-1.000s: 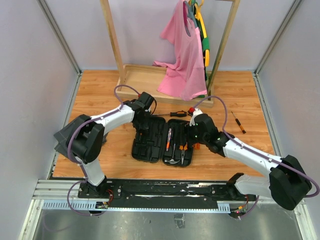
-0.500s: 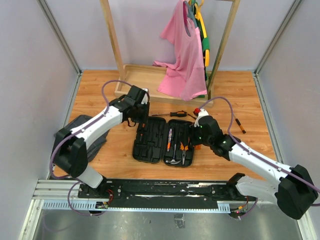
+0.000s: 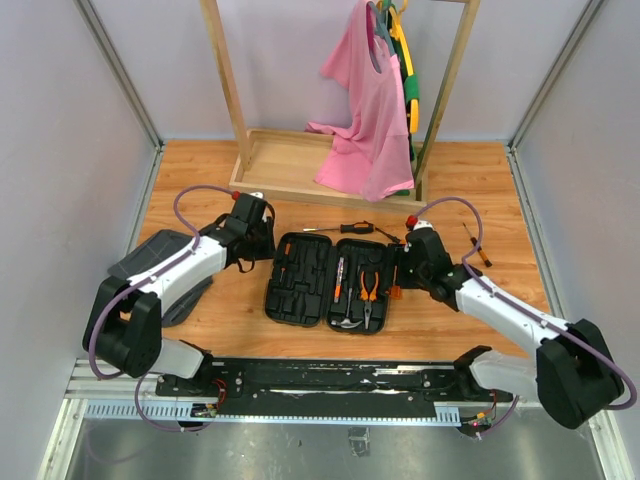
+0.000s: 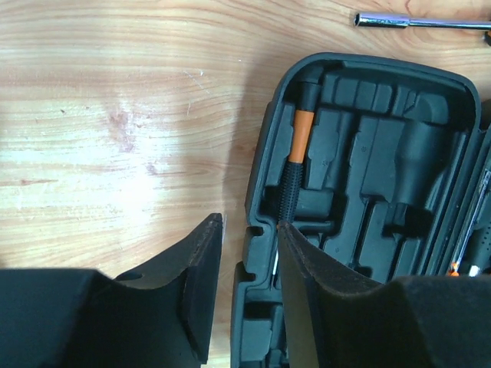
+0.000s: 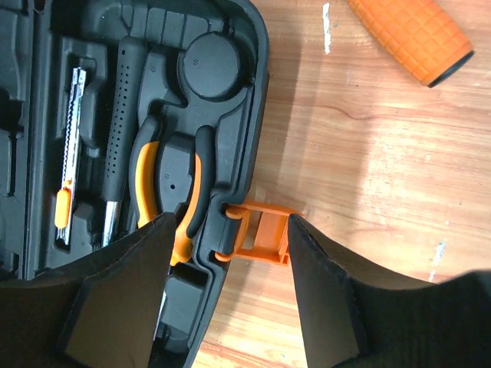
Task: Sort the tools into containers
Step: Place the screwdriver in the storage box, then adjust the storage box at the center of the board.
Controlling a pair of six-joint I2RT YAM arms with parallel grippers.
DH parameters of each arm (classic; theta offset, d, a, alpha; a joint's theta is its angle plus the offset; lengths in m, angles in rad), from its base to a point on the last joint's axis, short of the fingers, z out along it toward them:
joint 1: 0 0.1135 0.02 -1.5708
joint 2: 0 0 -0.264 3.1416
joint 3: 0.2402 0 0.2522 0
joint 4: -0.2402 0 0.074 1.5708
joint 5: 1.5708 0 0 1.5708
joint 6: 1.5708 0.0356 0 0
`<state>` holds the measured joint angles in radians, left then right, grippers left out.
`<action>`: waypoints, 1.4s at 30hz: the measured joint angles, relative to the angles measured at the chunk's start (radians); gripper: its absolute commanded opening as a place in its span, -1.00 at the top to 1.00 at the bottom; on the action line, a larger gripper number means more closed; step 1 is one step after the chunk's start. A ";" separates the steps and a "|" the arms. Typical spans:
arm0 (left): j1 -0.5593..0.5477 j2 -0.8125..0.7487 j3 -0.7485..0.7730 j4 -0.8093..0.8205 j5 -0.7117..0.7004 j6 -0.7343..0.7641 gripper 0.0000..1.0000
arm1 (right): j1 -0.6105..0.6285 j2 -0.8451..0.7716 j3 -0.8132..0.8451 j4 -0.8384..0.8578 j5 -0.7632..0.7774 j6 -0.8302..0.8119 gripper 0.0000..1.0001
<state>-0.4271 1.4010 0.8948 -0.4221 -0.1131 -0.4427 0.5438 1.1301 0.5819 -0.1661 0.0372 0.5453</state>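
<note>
Listing loose stock: one dark screwdriver (image 3: 352,228) on the table just far of the open case (image 3: 303,290), long axis left-right. One orange screwdriver (image 3: 477,246) right of the case, slanting far-left to near-right. Right gripper (image 5: 230,222), fingers spread and empty, hangs at the case's right edge above the latch (image 5: 257,230). Both screwdrivers seem nearer it, one far-left, one far-right. Left gripper (image 4: 248,224), spread and empty, at the case's left edge. Pliers (image 5: 144,192) slotted.
</note>
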 measured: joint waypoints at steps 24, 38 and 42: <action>-0.011 -0.186 -0.360 0.172 0.162 -0.166 0.10 | -0.073 0.346 0.133 0.110 -0.370 -0.234 -0.17; -0.047 -0.429 -0.395 0.012 0.067 -0.303 -0.17 | -0.072 0.249 0.181 0.035 -0.282 -0.292 -0.43; -0.047 -0.449 -0.362 -0.005 0.026 -0.311 -0.21 | -0.073 0.134 0.181 -0.002 -0.171 -0.299 -0.48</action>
<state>-0.4736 0.9516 0.5323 -0.4271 -0.0868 -0.7532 0.4709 1.2644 0.7631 -0.1684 -0.1341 0.2462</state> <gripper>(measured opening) 0.588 0.726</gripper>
